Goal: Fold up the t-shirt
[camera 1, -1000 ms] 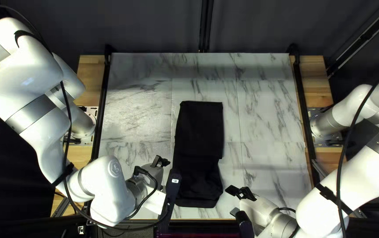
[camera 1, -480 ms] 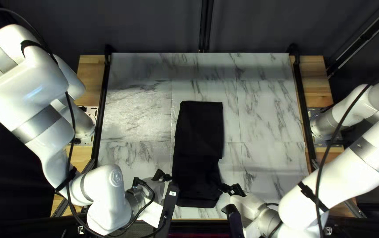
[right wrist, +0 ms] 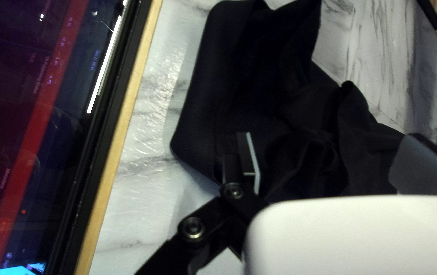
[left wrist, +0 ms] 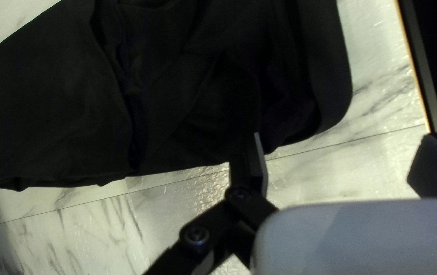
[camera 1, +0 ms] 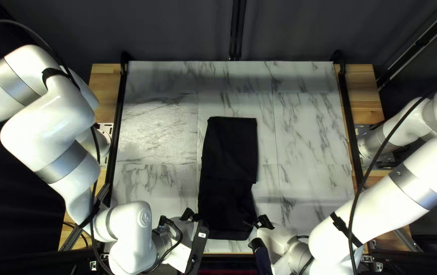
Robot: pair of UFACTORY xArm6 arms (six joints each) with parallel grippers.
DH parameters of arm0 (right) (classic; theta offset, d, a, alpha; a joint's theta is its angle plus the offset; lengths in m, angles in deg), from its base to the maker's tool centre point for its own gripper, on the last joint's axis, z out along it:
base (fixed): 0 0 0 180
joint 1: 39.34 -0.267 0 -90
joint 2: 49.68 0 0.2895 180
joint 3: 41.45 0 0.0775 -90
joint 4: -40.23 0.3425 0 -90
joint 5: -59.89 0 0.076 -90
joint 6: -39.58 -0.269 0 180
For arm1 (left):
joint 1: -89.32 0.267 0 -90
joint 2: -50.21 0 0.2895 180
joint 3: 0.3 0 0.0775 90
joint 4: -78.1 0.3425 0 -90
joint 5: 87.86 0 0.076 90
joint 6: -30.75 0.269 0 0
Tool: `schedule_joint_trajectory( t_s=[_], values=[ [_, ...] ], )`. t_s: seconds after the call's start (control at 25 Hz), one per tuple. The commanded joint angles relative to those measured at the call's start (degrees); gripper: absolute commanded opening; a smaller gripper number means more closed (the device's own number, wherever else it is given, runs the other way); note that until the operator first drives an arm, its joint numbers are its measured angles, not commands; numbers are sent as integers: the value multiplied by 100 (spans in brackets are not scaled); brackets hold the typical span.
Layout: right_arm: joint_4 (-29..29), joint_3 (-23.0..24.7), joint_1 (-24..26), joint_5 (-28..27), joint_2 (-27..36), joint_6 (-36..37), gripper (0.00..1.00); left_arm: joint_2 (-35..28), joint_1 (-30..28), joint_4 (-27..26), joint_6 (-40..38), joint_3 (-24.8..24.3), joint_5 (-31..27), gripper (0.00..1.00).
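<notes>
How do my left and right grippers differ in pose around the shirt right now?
The left gripper is at the shirt's left side in the top left view; the right gripper is at its right side. Mostly bare tabletop shows between the left gripper's fingers, mostly shirt between the right gripper's. Both are open.

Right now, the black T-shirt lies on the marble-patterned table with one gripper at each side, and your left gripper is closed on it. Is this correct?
Not quite: my left gripper is open, its fingers spread far apart, as the left wrist view shows. The black T-shirt does lie on the marble-patterned table, with my right gripper at its other side.
</notes>
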Motion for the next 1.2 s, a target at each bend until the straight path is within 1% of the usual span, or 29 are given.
schedule_joint_trajectory(
  t_s=[0.04, 0.36, 0.56, 0.72, 0.92, 1.04, 1.2],
  values=[
    [-147, 19, 1, 116, -134, -250, 100, 126, 78, 93, -41, 53, 65, 100],
    [-273, -36, -10, 234, -307, -498, 100, 374, 189, 251, -65, 187, 143, 100],
    [-366, -78, 31, 355, -419, -577, 100, 450, 225, 344, -103, 175, 233, 100],
    [-420, -63, 50, 411, -448, -614, 100, 439, 244, 394, -127, 108, 289, 97],
    [-422, 191, -7, 363, -261, -737, 100, 303, 303, 365, -56, -63, 277, 96],
    [-388, 386, -30, 335, -91, -762, 100, 127, 412, 376, 15, -290, 299, 96],
    [-436, 690, 96, 521, 83, -782, 100, 87, 616, 416, 129, -441, 435, 95]
  ],
)
